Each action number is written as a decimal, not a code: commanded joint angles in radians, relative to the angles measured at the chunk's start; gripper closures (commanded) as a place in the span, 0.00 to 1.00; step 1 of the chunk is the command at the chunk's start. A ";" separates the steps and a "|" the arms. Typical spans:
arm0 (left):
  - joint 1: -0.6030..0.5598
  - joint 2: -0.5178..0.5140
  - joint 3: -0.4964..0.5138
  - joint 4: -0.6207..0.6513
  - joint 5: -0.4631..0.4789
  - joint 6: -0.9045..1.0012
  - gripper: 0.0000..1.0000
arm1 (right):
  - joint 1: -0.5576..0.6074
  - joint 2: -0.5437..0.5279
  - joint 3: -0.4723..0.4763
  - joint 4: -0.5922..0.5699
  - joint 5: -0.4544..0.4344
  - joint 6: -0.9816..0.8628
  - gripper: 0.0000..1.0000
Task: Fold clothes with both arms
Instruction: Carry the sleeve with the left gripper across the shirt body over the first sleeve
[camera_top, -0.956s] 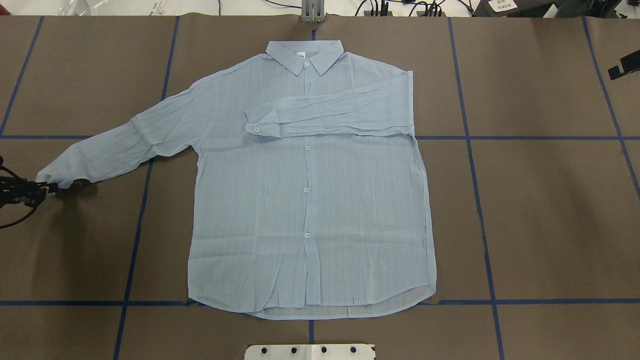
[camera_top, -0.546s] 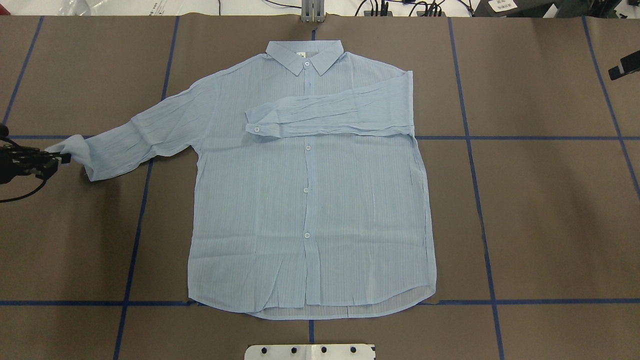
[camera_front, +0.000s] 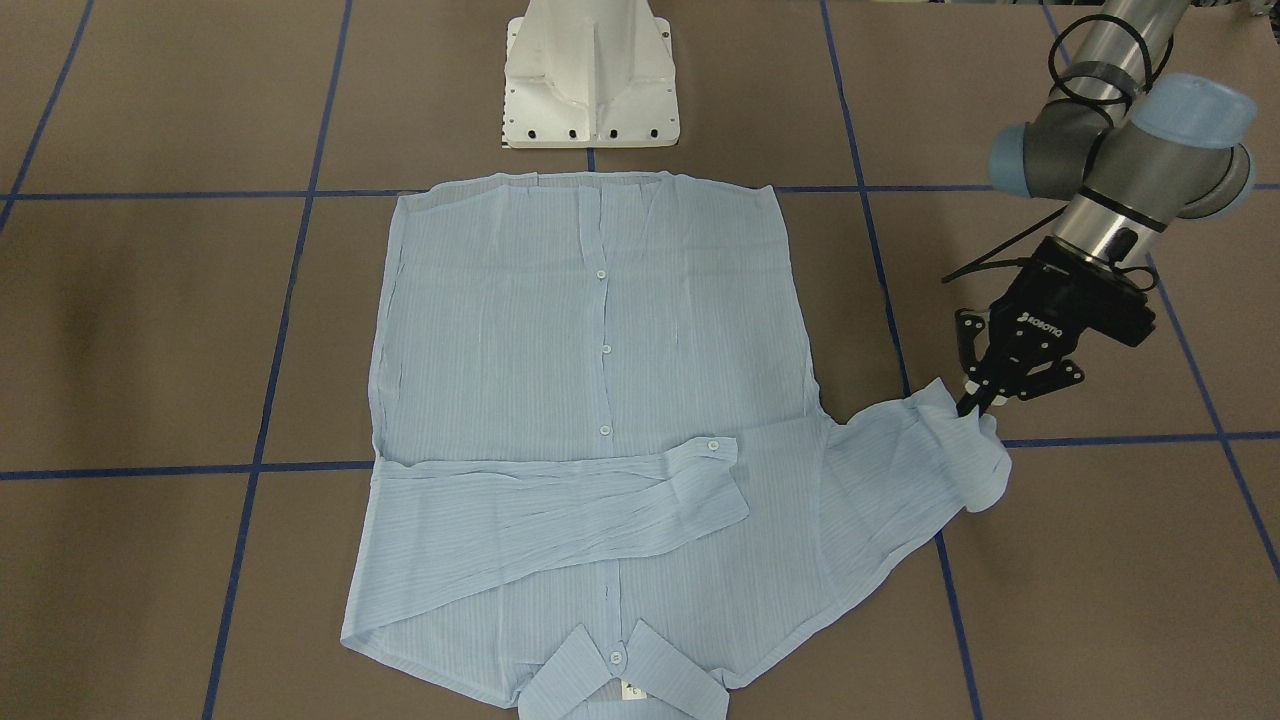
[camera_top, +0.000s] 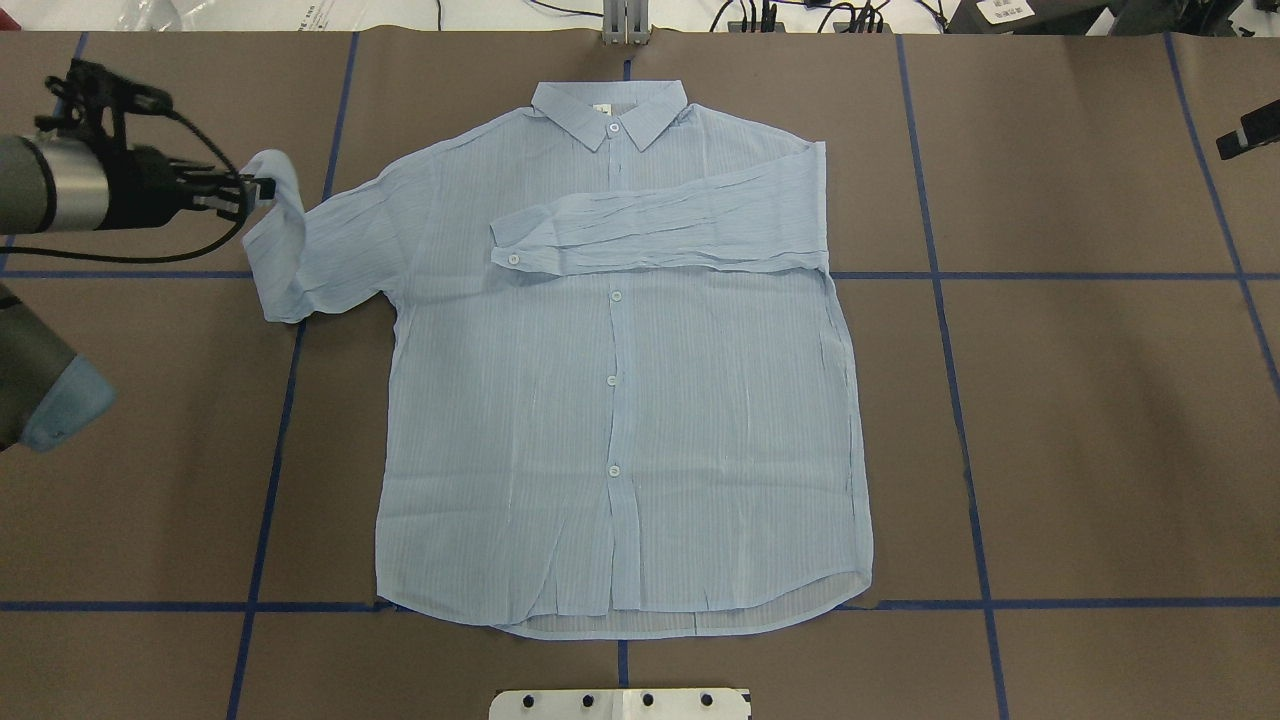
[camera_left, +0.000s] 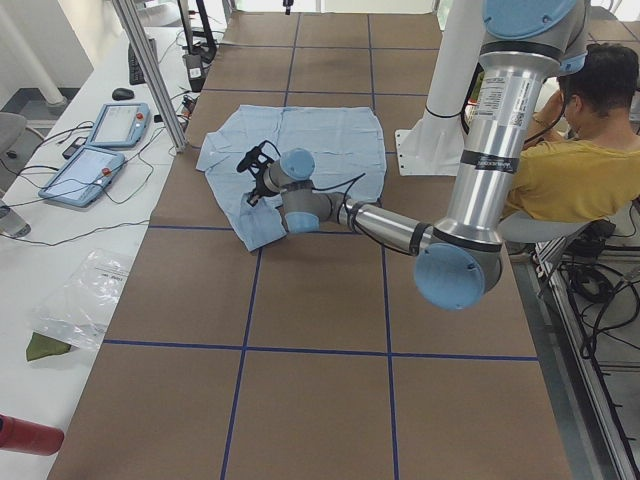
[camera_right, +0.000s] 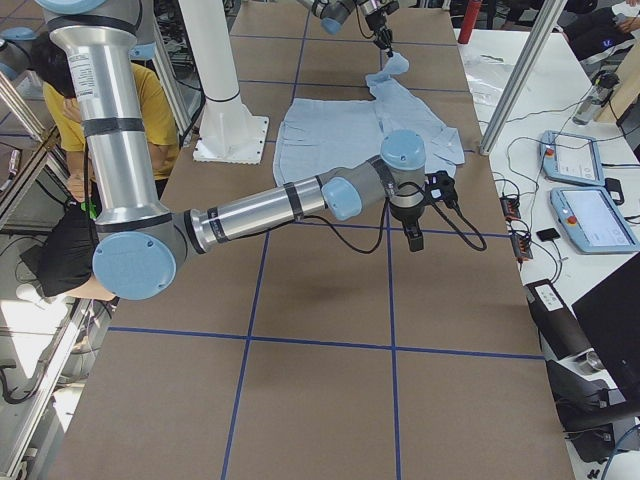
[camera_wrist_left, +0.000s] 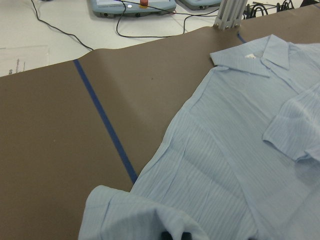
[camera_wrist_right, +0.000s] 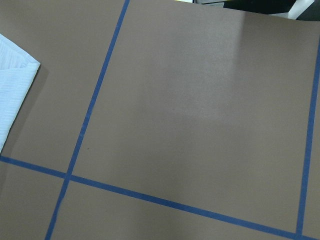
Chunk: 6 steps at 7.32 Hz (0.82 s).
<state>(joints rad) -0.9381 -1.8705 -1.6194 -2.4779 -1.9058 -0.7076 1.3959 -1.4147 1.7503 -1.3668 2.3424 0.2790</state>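
On my screens the shirt (camera_top: 620, 400) lies flat and front-up in the middle of the surface (camera_top: 1080, 420), buttoned. Its collar (camera_top: 610, 108) is at the far edge and its hem (camera_top: 640, 615) is toward the white pedestal (camera_front: 592, 80). The sleeve on the robot's right (camera_top: 670, 230) is folded across the chest, with its cuff (camera_top: 512, 250) ending just past the button line.

The sleeve on the robot's left (camera_top: 300, 250) is the one I have hold of. Its upper part rests on the surface beside the body of the shirt, while the end rises off the surface and curls over. The left pincer (camera_top: 262, 188) is clamped on that end, and in the front-facing view I can see the fingertips pinched together on the fabric edge. From the left wrist camera the bunched cloth fills the bottom of the picture, right at the fingers.

The left arm (camera_front: 1120, 160) reaches in from the robot's left, with its wrist above the brown covering. The right arm (camera_right: 250, 215) stretches out low over the robot's right side of the surface, well apart from the shirt. Its wrist camera looks down on bare brown covering and blue tape lines (camera_top: 1050, 275), with only a corner of cloth at the edge. I cannot tell whether the right pincer (camera_right: 415, 238) is apart or together.

A person in a yellow top (camera_left: 600, 170) sits beside the pedestal.
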 joint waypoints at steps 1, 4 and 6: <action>0.053 -0.241 -0.030 0.320 0.002 -0.114 1.00 | 0.000 0.000 0.000 0.000 0.000 0.002 0.00; 0.243 -0.456 0.099 0.330 0.120 -0.315 1.00 | 0.000 0.000 -0.003 -0.002 0.000 0.003 0.00; 0.338 -0.495 0.154 0.326 0.230 -0.322 1.00 | 0.000 -0.001 -0.002 -0.002 0.003 0.005 0.00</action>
<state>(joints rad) -0.6669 -2.3372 -1.5004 -2.1500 -1.7547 -1.0199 1.3959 -1.4145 1.7483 -1.3683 2.3444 0.2832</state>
